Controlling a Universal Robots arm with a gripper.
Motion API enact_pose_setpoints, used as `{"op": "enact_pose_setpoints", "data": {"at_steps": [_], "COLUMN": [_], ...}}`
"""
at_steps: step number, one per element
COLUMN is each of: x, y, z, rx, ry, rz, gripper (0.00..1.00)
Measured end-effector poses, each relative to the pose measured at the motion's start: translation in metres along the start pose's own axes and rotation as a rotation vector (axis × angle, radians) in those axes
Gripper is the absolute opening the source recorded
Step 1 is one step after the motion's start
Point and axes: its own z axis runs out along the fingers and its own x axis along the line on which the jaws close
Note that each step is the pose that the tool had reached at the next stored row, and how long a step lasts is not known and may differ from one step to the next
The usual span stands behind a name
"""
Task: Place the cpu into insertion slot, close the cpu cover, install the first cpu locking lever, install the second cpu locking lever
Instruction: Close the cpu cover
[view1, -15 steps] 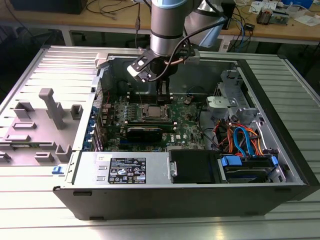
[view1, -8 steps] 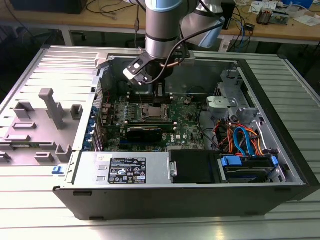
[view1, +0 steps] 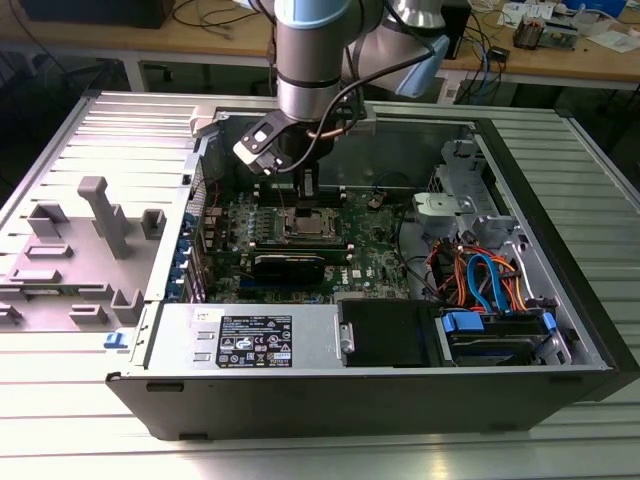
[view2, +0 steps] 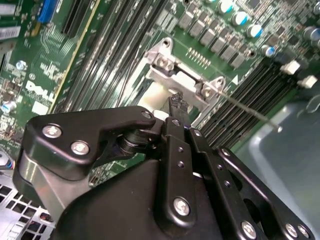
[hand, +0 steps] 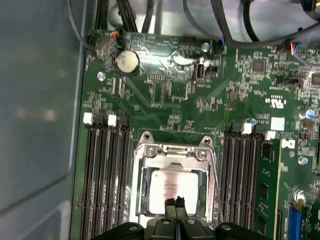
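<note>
Narrow at the gripper, tips pressed together on nothing, right at one edge of the cpu. Seated in the insertion slot on the green motherboard, with the silvery cpu cover lying flat around its metal top.

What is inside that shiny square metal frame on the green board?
Through the window of the thin silvery square frame shows a flat square chip with a dull silver-grey top. It covers the socket underneath; the black gripper hides part of its edge.
</note>
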Motion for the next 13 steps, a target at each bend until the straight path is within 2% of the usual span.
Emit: {"op": "enact_pose_setpoints", "data": {"at_steps": [6,10,13], "x": [0.0004,0.0008,0.0008], "y": [-0.0068,-0.0073,-0.0074], "z": [0.0063,0.0128,0.0137], "rx": [-0.0001,0.0000,0.0006], "ry": [0.0000,0.0000,-0.0003], "rz": [-0.001,-0.001,-0.001], "gripper": [0.11,0.11,0.11]}}
